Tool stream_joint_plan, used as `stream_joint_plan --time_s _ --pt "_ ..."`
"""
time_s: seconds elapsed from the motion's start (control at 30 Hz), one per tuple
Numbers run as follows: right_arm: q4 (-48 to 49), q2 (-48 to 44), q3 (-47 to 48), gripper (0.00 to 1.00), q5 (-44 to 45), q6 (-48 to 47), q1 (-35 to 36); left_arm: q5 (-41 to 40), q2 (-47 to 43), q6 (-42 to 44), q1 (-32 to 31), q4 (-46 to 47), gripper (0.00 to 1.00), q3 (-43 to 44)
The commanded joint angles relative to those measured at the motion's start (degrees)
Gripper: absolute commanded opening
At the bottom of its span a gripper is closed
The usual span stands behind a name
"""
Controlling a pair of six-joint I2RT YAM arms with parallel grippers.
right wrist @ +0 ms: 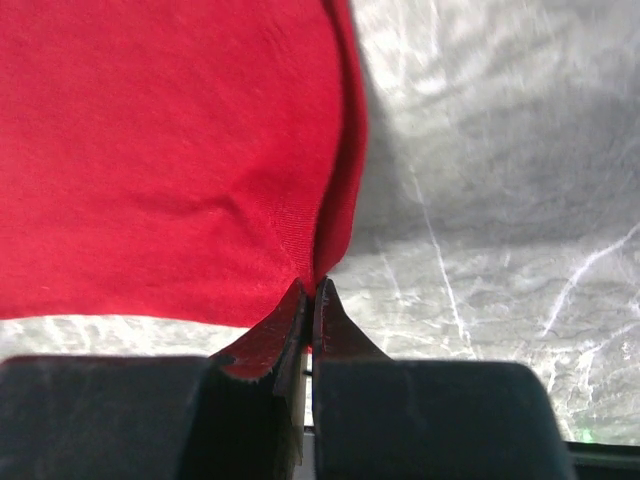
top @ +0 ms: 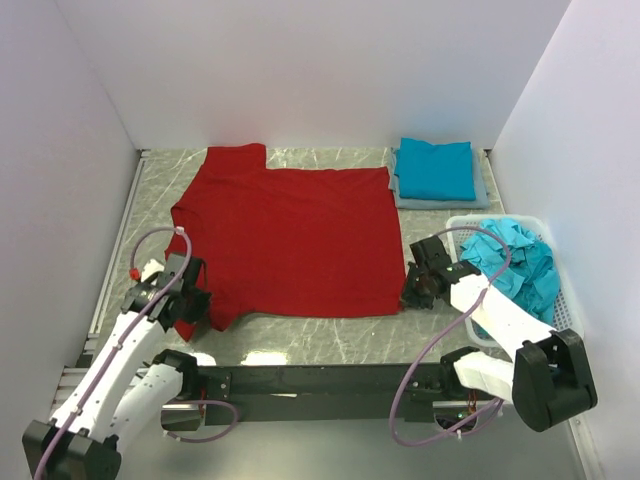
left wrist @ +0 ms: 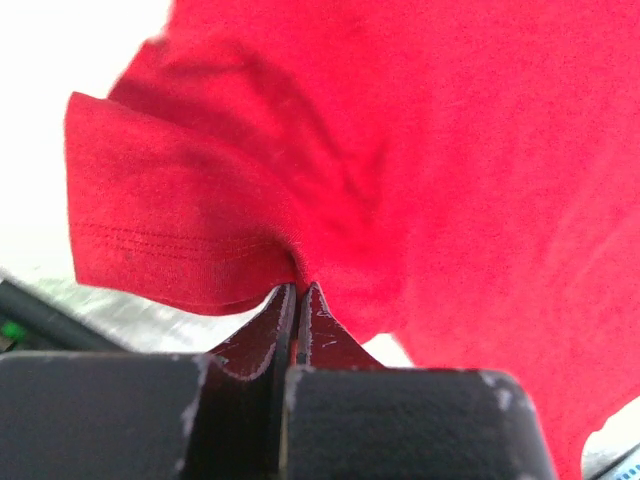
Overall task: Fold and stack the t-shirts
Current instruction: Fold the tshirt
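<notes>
A deep red t-shirt (top: 290,240) lies spread flat over the middle of the marble table. My left gripper (top: 192,303) is shut on its near left part, by the short sleeve (left wrist: 170,215), and the cloth bunches at the fingertips (left wrist: 298,287). My right gripper (top: 410,296) is shut on the shirt's near right corner (right wrist: 320,240), the hem pinched between the tips (right wrist: 313,283). A folded teal-blue t-shirt (top: 436,168) lies at the back right. More crumpled teal-blue t-shirts (top: 515,262) fill the basket.
A white mesh basket (top: 560,285) stands at the right edge next to the right arm. A grey cloth (top: 482,196) lies under the folded teal shirt. White walls close the table on three sides. A black rail (top: 320,380) runs along the near edge.
</notes>
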Motion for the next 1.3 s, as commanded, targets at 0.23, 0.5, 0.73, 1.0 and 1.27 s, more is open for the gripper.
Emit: stream_joint_plan --time_s 0.23,0.5,0.73,1.0,1.27 --pt "-0.3 4.1 10.5 0.0 2.4 -1.7 -0.1 -5.5 14.1 12.5 -0.2 12.3 0.0 9.4" --pt "-0.6 9.8 17.7 0.0 4.1 -3.8 -1.5 -5.7 26.6 22.2 -0.1 19.0 0.0 17.0" --pt "-0.6 14.8 23.7 0.0 3.8 -5.6 -2.9 -3.8 38.6 30.9 0.3 22.9 0.0 25.5" --pt "-1.1 20.9 29.2 0.0 4.2 -6.7 -4.6 -4.3 45.8 37.4 0.8 25.5 0.0 33.2" --pt "-1.4 25.2 33.2 0.0 4.1 -6.9 -6.3 -2.8 53.1 41.8 1.0 25.4 0.0 39.5"
